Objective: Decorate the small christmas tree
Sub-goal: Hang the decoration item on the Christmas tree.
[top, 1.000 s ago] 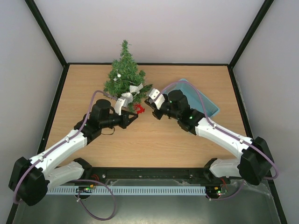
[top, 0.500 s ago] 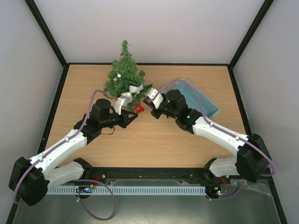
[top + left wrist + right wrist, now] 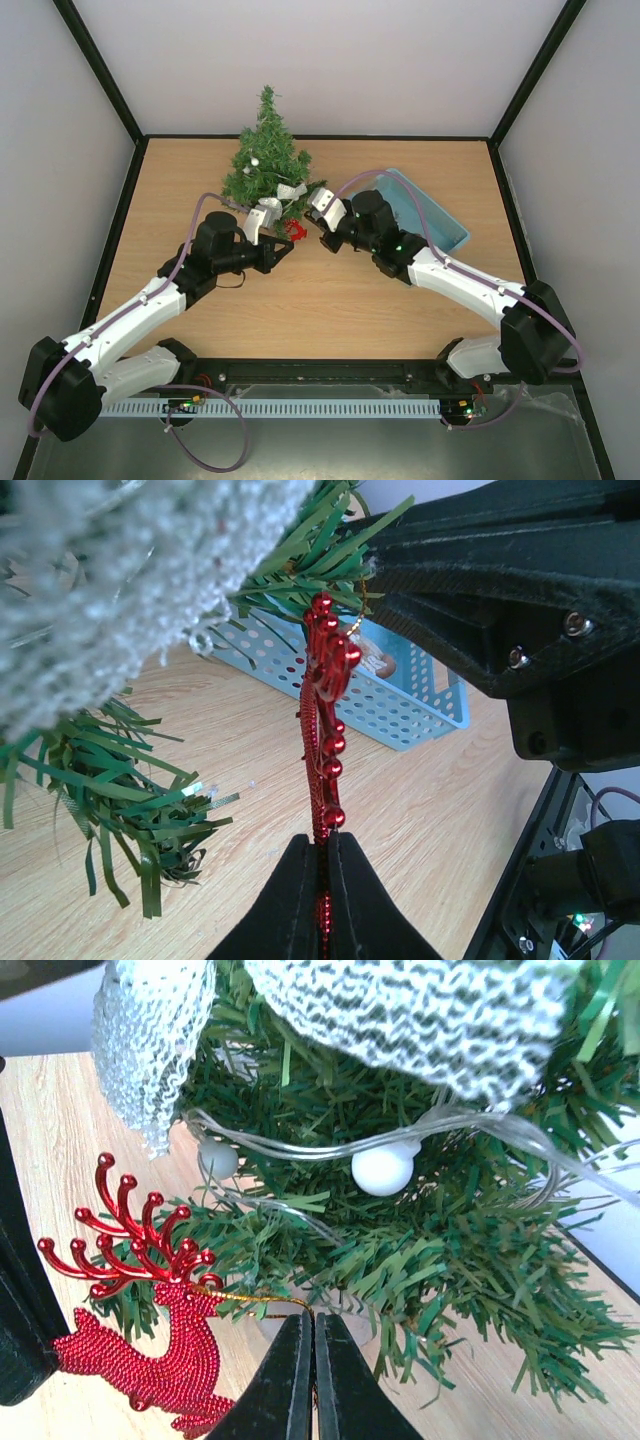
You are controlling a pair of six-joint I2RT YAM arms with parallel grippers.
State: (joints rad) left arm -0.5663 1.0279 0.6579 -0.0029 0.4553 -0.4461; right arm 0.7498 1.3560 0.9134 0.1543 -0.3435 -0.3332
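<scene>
A light wood-grain counter [image 3: 330, 300], edged by a black frame [image 3: 118, 225], carries two things. A small dark green artificial christmas tree [image 3: 268, 165] stands upright left of centre, near the far edge. A pale blue perforated plastic basket [image 3: 445, 225] lies on the right side, set at an angle, well apart from the tree and partly hidden.

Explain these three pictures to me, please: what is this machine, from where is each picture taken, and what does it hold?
The machine is a left arm and a right arm at a wooden table. One picture looks down from above; the other two come from cameras on the wrists. On the table are a small tree and a blue basket. The left claw is shut on a red reindeer; the right claw, also shut, seems to pinch its gold thread.
</scene>
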